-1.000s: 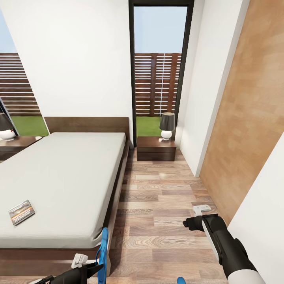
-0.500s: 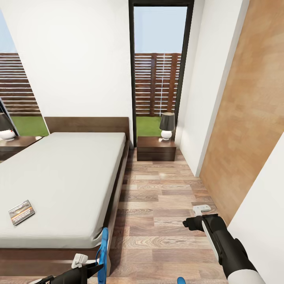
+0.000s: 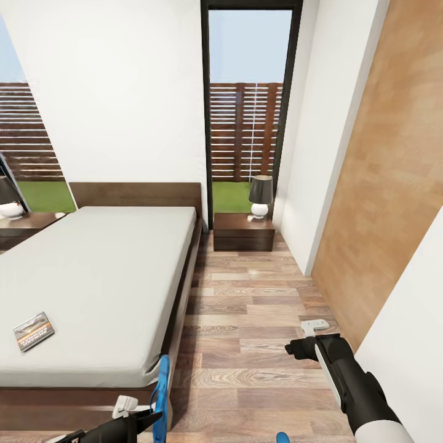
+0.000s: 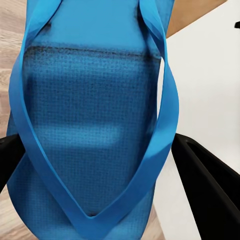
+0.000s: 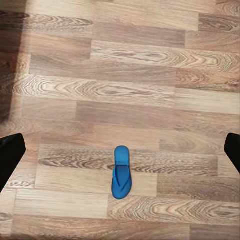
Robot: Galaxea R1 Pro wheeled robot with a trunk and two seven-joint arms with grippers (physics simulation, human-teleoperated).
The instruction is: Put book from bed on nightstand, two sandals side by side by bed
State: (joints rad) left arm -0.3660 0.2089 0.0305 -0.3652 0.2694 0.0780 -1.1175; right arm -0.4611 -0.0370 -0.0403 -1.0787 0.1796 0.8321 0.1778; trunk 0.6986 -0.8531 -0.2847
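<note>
One blue sandal is gripped upright by the left gripper beside the bed, presumably for placing; the other sandal lies on the floor under the right gripper's spread jaws.

The book lies on the bed; a nightstand stands right of the headboard; one sandal lies flat on the floor.

Head camera looks forward and down over bed and floor; left wrist camera sits very close along its claw onto the held sandal; right wrist camera faces straight down from well above, sharing that floor.
</note>
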